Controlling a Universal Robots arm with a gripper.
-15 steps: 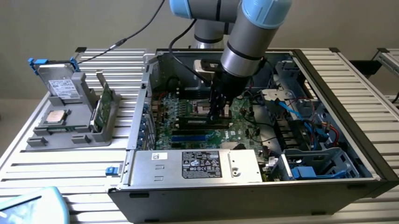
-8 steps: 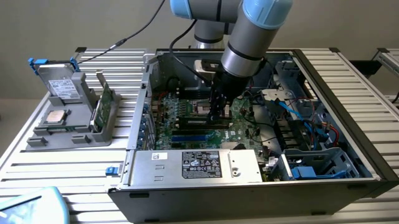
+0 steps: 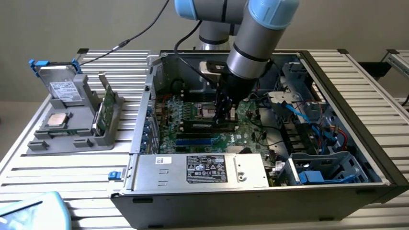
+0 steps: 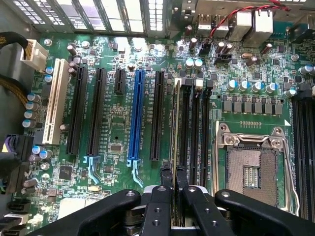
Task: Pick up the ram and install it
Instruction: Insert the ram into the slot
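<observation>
1. Nearest the lens, at the exterior view's lower left, a pale blue rounded object [image 3: 28, 211] is seen on the slatted metal table [image 3: 70, 177]; what it is cannot be told.
2. Behind it, a grey plastic tray [image 3: 70, 136] is set on the table. It bears a silver drive box with blue tabs [image 3: 62, 88], a square silver processor chip [image 3: 57, 120] and a thin green board [image 3: 107, 108] stood on edge.
3. Just beside the tray, a black open-topped computer case [image 3: 255, 201] is placed. A silver power-supply box [image 3: 166, 175] lies along its near wall, with a green motherboard [image 3: 191, 115] behind it.
4. Over the middle of the motherboard, the black two-fingered gripper [image 4: 174, 173] is pointed down inside the case.
5. Its fingers [image 4: 167, 189] are clamped on the ram [image 4: 174, 128], a thin, long green circuit-board stick seen edge-on. The stick is held in line with the black memory slots between the blue expansion slot [image 4: 137, 118] and the silver processor socket [image 4: 251, 167]; whether it is seated cannot be told.
6. At the exterior view's right, blue cables [image 3: 307, 120] are seen within the case.
</observation>
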